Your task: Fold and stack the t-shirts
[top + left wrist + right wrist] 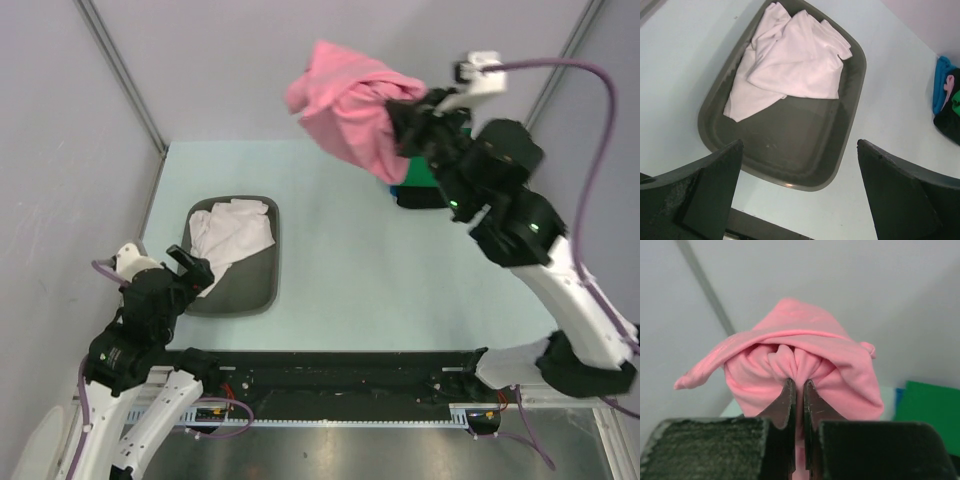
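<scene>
Right gripper (pixel 798 386) pinched tight on pink t-shirt (pixel 800 340) — held aloft

Pink t-shirt (pixel 345 110) hangs bunched aloft, white t-shirt (pixel 232 232) crumpled in tray (pixel 245 296), other t-shirts (pixel 946 122) stacked.

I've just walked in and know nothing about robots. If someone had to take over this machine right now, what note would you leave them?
Right gripper: jaws shut on the pink t-shirt, held bunched in the air above the far right of the table.
Left gripper: jaws open, empty, over the near end of the grey tray.
The white t-shirt lies crumpled in the tray; the green t-shirt, blue t-shirt and black t-shirt sit stacked far right.
Done: green, blue and black t-shirts folded and stacked.
Left: fold the pink and white t-shirts, add them to the stack.
</scene>
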`<action>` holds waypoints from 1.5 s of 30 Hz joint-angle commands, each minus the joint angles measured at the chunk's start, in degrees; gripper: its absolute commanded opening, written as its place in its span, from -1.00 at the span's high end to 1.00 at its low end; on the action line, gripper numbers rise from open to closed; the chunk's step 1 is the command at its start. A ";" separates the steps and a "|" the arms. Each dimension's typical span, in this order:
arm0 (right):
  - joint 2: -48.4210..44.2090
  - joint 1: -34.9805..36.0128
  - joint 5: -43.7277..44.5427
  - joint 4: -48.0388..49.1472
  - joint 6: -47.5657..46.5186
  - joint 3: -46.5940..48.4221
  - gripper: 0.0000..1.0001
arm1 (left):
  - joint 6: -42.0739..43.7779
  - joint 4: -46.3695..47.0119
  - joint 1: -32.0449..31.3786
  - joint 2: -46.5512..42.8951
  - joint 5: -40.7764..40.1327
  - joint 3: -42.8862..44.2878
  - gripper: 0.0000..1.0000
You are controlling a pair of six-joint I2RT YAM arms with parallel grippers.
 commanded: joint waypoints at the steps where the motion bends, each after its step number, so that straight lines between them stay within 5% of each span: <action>1: -11.02 -7.19 4.91 0.22 2.70 -18.36 1.00 | 2.74 6.51 0.34 3.03 4.57 -1.36 -1.00; 5: -20.52 -14.42 2.02 -0.92 9.82 -38.55 1.00 | 3.80 10.20 0.34 7.24 6.42 -1.80 -0.99; 12: -18.61 -18.65 -10.00 -5.67 15.46 -51.16 1.00 | 4.06 15.47 0.34 11.64 9.49 -2.33 -0.99; 13: -17.29 -18.56 -11.34 -6.02 14.50 -51.61 0.76 | 4.67 16.18 0.34 13.04 10.19 -2.50 -1.00; 14: -13.45 -18.30 -11.70 -6.63 14.32 -51.61 -0.08 | 5.37 18.71 0.34 14.01 12.89 -2.94 -1.00; 16: -10.35 -17.95 -9.70 -7.69 15.71 -51.61 -0.92 | 7.56 20.48 0.17 17.95 16.25 -3.56 -1.00; 17: -9.12 -17.86 -8.03 -7.78 16.42 -51.70 -0.99 | 7.84 20.66 -0.18 19.71 16.61 -3.47 -1.00; 26: -11.48 -15.66 -7.13 -2.77 18.45 -52.23 -0.99 | 9.51 21.81 -7.47 29.21 13.54 0.48 -1.00; 34: -11.91 -13.99 -7.14 -1.54 18.88 -55.13 -0.99 | 0.65 20.58 -17.58 38.35 9.06 -2.50 -1.00; 45: -16.49 -14.07 -7.31 -0.22 18.54 -61.02 -0.99 | -3.76 23.48 -19.26 52.42 7.12 -6.02 -0.95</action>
